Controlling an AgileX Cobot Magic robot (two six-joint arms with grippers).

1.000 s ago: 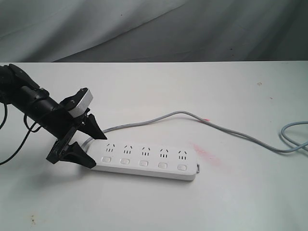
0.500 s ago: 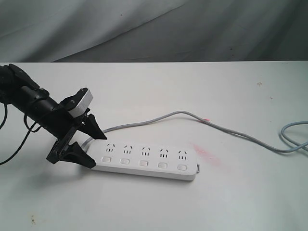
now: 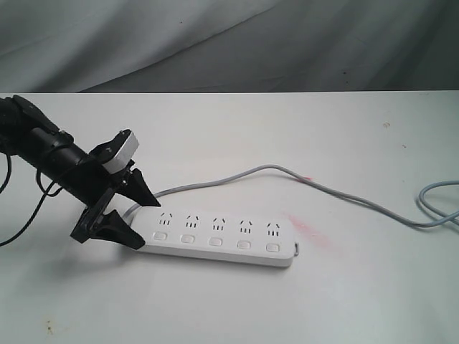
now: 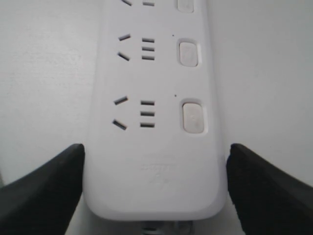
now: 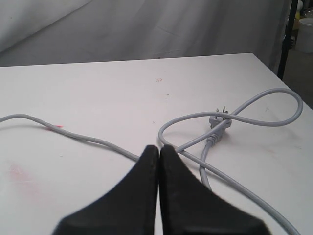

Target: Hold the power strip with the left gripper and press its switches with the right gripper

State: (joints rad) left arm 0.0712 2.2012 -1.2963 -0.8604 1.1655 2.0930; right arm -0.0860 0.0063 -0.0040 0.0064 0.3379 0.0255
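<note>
— White power strip (image 3: 219, 240): where does it lie in the exterior view?
— Flat on the pale table (image 3: 287, 136), with its five switches (image 3: 215, 241) facing up. The grey cord (image 3: 344, 195) trails away and is cut off at the right edge. The left gripper (image 3: 145, 223) straddles the strip's cord end. The right gripper is outside that view.
— And the left wrist view?
— Only the strip's end and two full socket groups show, the rest is cropped. One black finger (image 4: 44, 191) sits just beside each long edge, spread wide. Whether they actually pinch the strip, I cannot tell.
— Right wrist view?
— The right gripper (image 5: 159, 159) has its fingers pressed together with nothing between them, over bare table. Beyond it the cord loops past its plug (image 5: 219, 122). The strip itself is out of sight there.
</note>
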